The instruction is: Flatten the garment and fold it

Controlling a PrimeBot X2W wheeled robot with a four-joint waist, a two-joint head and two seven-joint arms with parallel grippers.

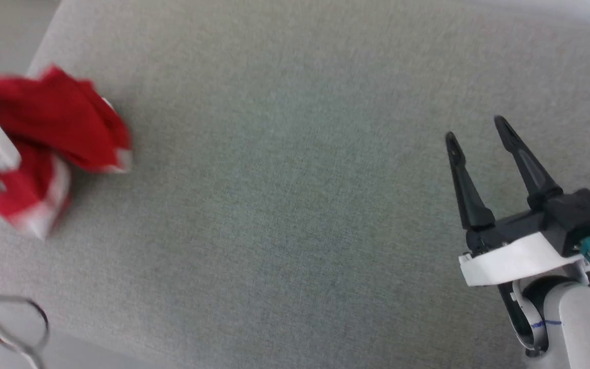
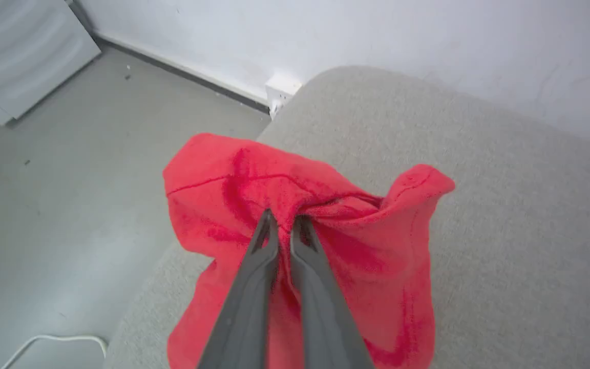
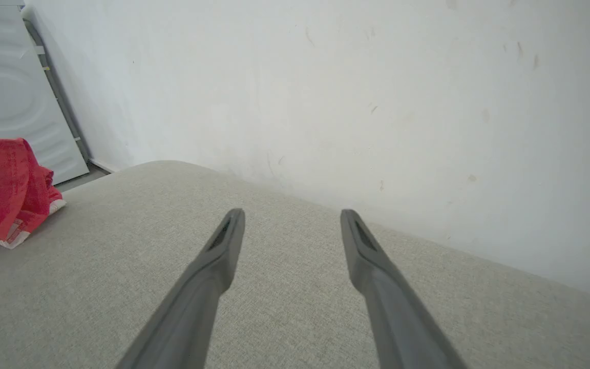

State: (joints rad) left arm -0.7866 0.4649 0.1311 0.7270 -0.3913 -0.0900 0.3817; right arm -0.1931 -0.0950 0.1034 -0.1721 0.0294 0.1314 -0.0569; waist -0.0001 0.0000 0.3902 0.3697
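We find the garment (image 2: pixel 387 246) bunched into a crumpled red wad at the far left edge of the grey padded surface (image 1: pixel 295 205), close to its rounded corner. The white trim at its low end seems to rest on the padding. The left gripper (image 2: pixel 285 219) is pinched tight on 1 fold of the cloth, with fabric draping on both sides of the 2 fingers.

As we judge it, the step in hand is bringing the cloth inward to spread it. We should carry it well toward the middle before lowering, so nothing slides over the rim. Then we would seek the waistband or a hem, which we cannot pick out in this wad.

The right gripper (image 1: pixel 475 129) hovers over bare padding well apart from the cloth, its fingers spread and holding nothing, ready to take a 2nd edge. Beyond the rim lie the floor (image 2: pixel 69 205), a white cable (image 2: pixel 54 339) and a wall socket (image 2: pixel 280 87). Nothing on the padding blocks the way.
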